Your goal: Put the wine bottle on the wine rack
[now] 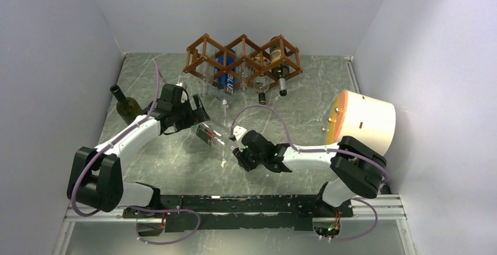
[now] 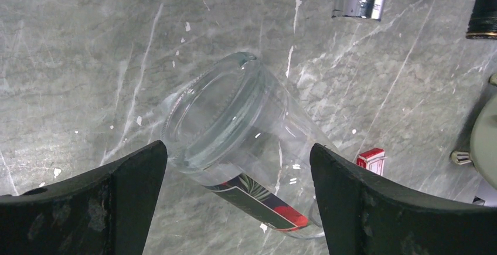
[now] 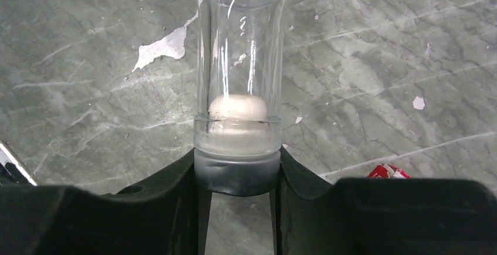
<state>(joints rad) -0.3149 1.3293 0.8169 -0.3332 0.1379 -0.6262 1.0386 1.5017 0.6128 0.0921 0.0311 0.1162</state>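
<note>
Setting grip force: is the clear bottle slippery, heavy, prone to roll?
Likely slippery: the clear bottle is smooth glass, and the right gripper pinches only its capped neck. Probably light, since it looks empty. Round body, so it would likely roll if laid on the table.

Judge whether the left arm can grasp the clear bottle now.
Likely yes: the left gripper is open astride the bottle at its base, nothing between; the right gripper grips its neck end.
</note>
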